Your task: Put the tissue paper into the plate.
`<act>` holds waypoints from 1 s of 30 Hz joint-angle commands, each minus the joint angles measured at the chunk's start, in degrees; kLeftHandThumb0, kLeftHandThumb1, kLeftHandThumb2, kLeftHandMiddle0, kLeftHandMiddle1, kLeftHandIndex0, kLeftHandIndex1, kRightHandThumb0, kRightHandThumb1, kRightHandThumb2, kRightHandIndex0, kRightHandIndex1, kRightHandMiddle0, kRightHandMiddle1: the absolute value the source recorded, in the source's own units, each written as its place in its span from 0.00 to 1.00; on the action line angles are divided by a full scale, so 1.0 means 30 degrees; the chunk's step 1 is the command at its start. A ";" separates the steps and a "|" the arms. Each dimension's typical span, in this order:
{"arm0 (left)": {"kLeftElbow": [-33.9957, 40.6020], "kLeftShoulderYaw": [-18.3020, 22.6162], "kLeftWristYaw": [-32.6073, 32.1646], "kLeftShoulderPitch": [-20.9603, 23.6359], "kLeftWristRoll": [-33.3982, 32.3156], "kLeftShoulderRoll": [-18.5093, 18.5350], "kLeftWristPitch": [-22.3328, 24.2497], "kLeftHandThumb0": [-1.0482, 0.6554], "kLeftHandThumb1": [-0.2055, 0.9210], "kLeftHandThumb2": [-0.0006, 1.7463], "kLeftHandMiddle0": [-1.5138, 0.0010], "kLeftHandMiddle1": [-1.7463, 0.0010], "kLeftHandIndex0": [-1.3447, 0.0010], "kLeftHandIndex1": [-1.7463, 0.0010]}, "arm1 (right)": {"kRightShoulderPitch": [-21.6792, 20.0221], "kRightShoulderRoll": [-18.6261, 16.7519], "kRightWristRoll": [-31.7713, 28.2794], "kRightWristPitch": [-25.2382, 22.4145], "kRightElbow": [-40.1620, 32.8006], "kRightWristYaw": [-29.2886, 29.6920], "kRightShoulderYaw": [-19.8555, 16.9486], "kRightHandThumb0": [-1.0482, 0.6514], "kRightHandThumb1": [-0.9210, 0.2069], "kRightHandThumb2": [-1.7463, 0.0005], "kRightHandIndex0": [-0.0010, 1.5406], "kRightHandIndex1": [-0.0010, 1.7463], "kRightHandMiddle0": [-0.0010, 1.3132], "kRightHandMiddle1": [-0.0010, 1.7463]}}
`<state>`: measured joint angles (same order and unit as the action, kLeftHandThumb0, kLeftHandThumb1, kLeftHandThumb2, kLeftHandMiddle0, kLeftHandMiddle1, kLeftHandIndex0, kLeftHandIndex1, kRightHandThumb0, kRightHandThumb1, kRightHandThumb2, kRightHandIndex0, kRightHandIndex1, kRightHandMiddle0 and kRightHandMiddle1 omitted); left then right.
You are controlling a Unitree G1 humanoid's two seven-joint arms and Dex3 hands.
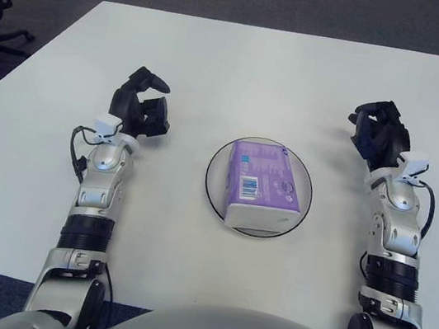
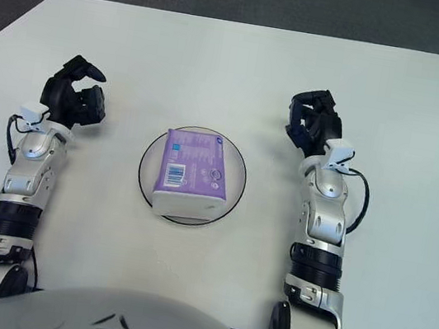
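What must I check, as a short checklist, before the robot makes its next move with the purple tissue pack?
1. Purple tissue pack lies on the round white plate: ok.
2. Pack stays inside the plate's rim: not ok, its near white end reaches over the rim.
3. Left hand holds nothing, apart from the plate on its left: ok.
4. Right hand holds nothing, apart on the plate's right: ok.
5. White table bare around the plate: ok.
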<state>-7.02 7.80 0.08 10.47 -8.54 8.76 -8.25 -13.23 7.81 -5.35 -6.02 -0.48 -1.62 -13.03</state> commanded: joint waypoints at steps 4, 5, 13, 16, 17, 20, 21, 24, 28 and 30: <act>-0.0667 -0.0492 -0.0083 -0.1489 0.0029 -0.1377 0.0198 0.35 0.56 0.67 0.16 0.00 0.61 0.00 | 0.1704 -0.1255 -0.0474 -0.0163 0.0554 0.0263 0.0476 0.38 0.28 0.46 0.46 0.97 0.30 1.00; -0.0660 -0.0490 -0.0057 -0.1492 0.0014 -0.1368 0.0180 0.36 0.56 0.67 0.16 0.00 0.61 0.00 | 0.1773 -0.1338 -0.0501 -0.0203 0.0588 0.0323 0.0534 0.38 0.29 0.45 0.49 0.98 0.31 1.00; -0.0567 -0.0543 0.0054 -0.1556 -0.0060 -0.1371 0.0206 0.36 0.57 0.67 0.16 0.00 0.61 0.00 | 0.2206 -0.1986 -0.0975 -0.0413 0.0536 0.1173 0.0796 0.37 0.36 0.39 0.58 1.00 0.35 1.00; -0.0586 -0.0563 0.0060 -0.1602 -0.0053 -0.1382 0.0204 0.35 0.56 0.67 0.16 0.00 0.61 0.00 | 0.2282 -0.2074 -0.0828 0.0060 0.0947 0.1662 0.0939 0.36 0.40 0.36 0.62 1.00 0.37 1.00; -0.0604 -0.0568 0.0060 -0.1613 -0.0048 -0.1386 0.0200 0.35 0.56 0.67 0.16 0.00 0.61 0.00 | 0.2302 -0.2083 -0.0684 0.0321 0.1199 0.1834 0.1002 0.36 0.42 0.34 0.65 1.00 0.39 1.00; -0.0687 -0.0585 0.0063 -0.1684 -0.0012 -0.1385 0.0145 0.35 0.56 0.67 0.16 0.00 0.61 0.00 | 0.2377 -0.2012 -0.0415 0.1223 0.2085 0.2133 0.1149 0.35 0.45 0.31 0.70 1.00 0.41 1.00; -0.0722 -0.0588 0.0062 -0.1698 -0.0001 -0.1383 0.0128 0.35 0.56 0.68 0.16 0.00 0.61 0.00 | 0.2404 -0.1972 -0.0398 0.1476 0.2302 0.2177 0.1204 0.35 0.47 0.30 0.72 1.00 0.42 1.00; -0.1015 -0.0574 0.0086 -0.1656 0.0011 -0.1368 0.0084 0.35 0.56 0.68 0.15 0.00 0.61 0.00 | 0.2463 -0.1831 -0.0394 0.2080 0.2810 0.2172 0.1377 0.35 0.49 0.29 0.75 1.00 0.43 1.00; -0.1375 -0.0516 0.0150 -0.1548 -0.0057 -0.1356 0.0067 0.35 0.56 0.68 0.15 0.00 0.61 0.00 | 0.2510 -0.1698 -0.0319 0.2395 0.3147 0.2155 0.1543 0.34 0.50 0.27 0.78 1.00 0.44 1.00; -0.1404 -0.0509 0.0183 -0.1544 -0.0107 -0.1380 0.0079 0.35 0.56 0.68 0.15 0.00 0.60 0.00 | 0.2548 -0.1647 -0.0276 0.2436 0.3210 0.2161 0.1591 0.34 0.51 0.27 0.79 1.00 0.45 1.00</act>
<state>-7.23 7.44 0.35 10.40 -8.56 8.73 -8.23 -12.07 6.46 -6.37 0.51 5.03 4.62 -8.97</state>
